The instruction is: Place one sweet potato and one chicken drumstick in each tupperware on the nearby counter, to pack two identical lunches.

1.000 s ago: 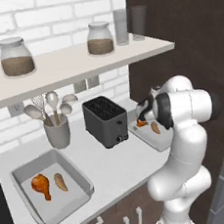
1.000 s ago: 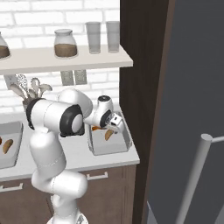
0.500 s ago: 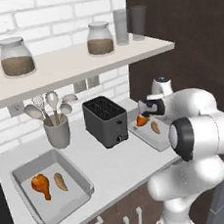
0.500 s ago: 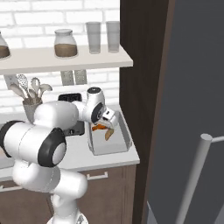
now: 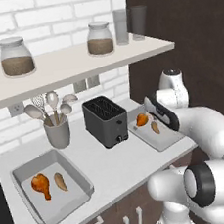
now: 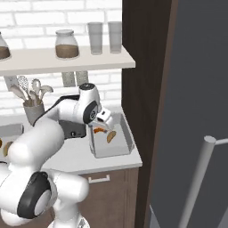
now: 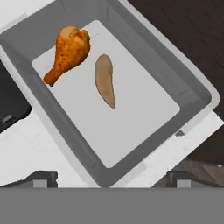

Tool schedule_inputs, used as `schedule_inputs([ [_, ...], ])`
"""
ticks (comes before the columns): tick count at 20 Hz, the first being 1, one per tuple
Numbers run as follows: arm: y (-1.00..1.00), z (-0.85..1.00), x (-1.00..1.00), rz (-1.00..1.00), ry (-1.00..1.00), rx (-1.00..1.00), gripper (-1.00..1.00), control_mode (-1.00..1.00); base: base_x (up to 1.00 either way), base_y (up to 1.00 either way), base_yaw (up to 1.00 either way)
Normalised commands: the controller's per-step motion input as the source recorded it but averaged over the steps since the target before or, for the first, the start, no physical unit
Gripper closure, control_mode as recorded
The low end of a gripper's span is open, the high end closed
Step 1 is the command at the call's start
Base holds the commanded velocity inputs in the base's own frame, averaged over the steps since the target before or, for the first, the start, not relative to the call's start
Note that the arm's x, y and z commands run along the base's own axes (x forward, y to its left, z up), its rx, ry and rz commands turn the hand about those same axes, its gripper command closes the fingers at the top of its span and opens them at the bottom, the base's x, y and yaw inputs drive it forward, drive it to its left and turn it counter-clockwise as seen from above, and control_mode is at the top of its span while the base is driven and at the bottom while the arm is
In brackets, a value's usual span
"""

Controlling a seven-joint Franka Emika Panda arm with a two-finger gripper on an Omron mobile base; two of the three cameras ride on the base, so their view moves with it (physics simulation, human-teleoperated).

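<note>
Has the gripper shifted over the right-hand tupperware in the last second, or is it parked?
Yes. Against the toaster, the gripper has swung away from it, further over the right-hand tupperware beside the dark cabinet.

On the counter [image 5: 116, 175] a toaster [image 5: 105, 121] stands between two tupperware trays. The left tray [image 5: 22, 169] holds a drumstick [image 5: 41, 185] with a sweet potato [image 5: 60, 182] just to its right. The right tray [image 7: 183, 92] holds a second drumstick [image 7: 69, 52] and sweet potato [image 7: 105, 79] side by side, apart. A utensil holder [image 5: 58, 134] stands behind the left tray, under a shelf [image 5: 69, 64] bearing jars [image 5: 99, 38].
</note>
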Motion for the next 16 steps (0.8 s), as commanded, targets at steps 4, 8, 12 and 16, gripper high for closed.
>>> schedule_inputs([
  [4,0.03,0.31,-1.0,0.0,-0.01,0.0,-1.0,-1.0,0.0,0.0,0.0],
  [8,0.28,0.7,-0.69,0.02,-0.22,-0.07,-1.0,-1.0,0.0,0.0,0.0],
  [12,0.21,0.93,-0.53,0.05,-0.37,-0.15,-1.0,-1.0,0.0,0.0,0.0],
  [16,0.0,0.93,-0.55,0.04,-0.23,-0.02,-1.0,-1.0,0.0,0.0,0.0],
])
